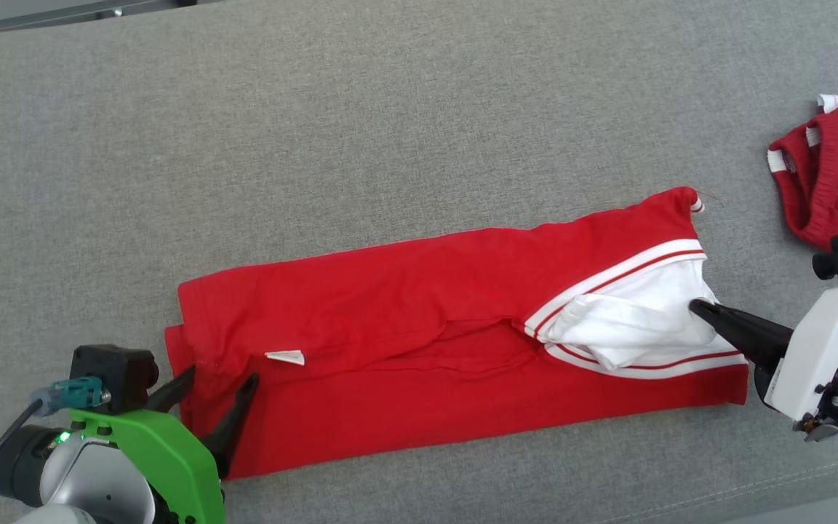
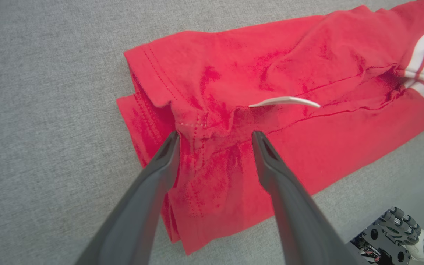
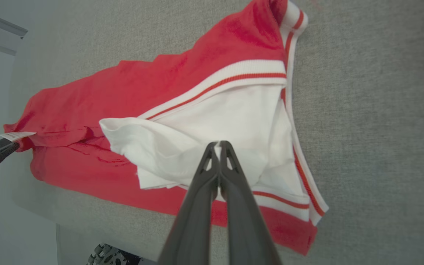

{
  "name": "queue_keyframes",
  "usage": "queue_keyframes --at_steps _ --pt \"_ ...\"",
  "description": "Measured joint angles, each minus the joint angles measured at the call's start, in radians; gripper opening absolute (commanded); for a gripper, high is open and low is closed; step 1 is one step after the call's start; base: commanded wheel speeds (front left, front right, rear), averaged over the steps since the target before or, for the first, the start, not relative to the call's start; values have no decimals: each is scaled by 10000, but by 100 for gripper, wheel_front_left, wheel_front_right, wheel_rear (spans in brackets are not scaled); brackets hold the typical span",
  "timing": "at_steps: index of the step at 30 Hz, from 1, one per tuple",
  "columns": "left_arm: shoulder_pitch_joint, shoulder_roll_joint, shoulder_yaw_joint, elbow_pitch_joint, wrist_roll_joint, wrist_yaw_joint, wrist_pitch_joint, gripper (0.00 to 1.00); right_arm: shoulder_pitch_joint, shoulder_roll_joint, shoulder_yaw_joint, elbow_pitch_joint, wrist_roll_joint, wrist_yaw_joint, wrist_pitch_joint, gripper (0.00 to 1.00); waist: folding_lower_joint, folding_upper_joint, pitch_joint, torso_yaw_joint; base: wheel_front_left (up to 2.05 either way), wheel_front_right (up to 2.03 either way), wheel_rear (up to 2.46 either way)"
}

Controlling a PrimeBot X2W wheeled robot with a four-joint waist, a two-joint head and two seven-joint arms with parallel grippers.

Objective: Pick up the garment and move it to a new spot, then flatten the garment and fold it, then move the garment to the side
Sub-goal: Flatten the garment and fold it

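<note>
Red folded garment with white striped trim (image 1: 419, 291) lies flat on the grey fabric surface (image 1: 390, 109), left gripper (image 1: 221, 374) spread apart over its hem end, right gripper (image 1: 695, 306) pressed together against the white lining; risk: a one-sided tug would likely skew the fold.

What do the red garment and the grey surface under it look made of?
Red garment: soft matte knit, likely cotton jersey; it creases limply and shows stitched hems. Grey surface: matte woven fabric, perhaps upholstery; a fine speckled weave shows.
</note>
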Motion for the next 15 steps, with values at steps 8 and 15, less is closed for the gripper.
queue_keyframes --at_steps 8,15 --pt "21 -464 370 35 399 456 -1076 100 -470 244 174 614 -1024 0 -178 55 0 0 -140 314 0 0 0" --pt "505 -541 752 -25 652 1110 -2127 100 -627 178 -73 947 -2025 0 -1398 100 0 0 -437 426 0 0 0"
